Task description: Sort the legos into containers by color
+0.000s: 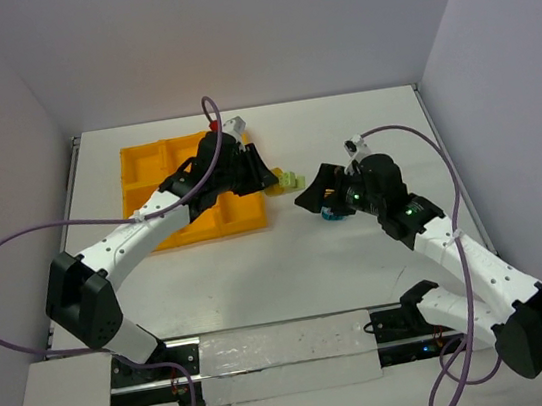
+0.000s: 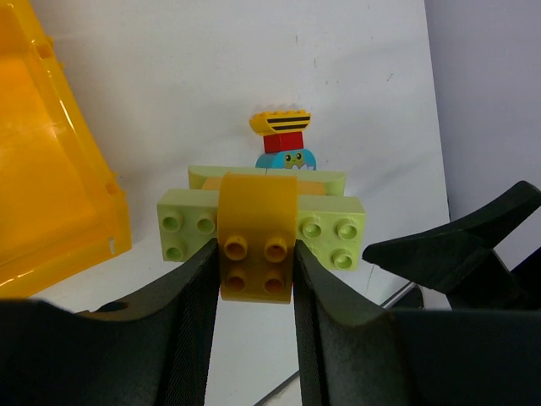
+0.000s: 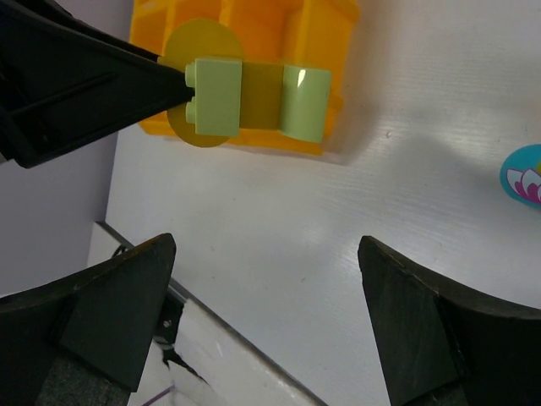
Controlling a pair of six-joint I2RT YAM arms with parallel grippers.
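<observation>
My left gripper (image 1: 265,175) is shut on a yellow lego (image 2: 257,245) joined to lime green legos (image 2: 334,233), held just right of the orange-yellow tray (image 1: 147,180). In the left wrist view its jaws (image 2: 254,258) press both sides of the yellow brick. Beyond it on the table stands a small stack (image 2: 283,139): a striped yellow piece, a red one and a light blue one. My right gripper (image 1: 316,197) is open and empty (image 3: 266,313), facing the held green and yellow cluster (image 3: 254,95). A light blue lego (image 1: 331,215) lies under the right wrist.
The tray's compartments (image 3: 279,25) lie behind the held cluster in the right wrist view, and the tray wall (image 2: 51,186) is at the left of the left wrist view. White walls close in the table on three sides. A purple cable loops from each arm.
</observation>
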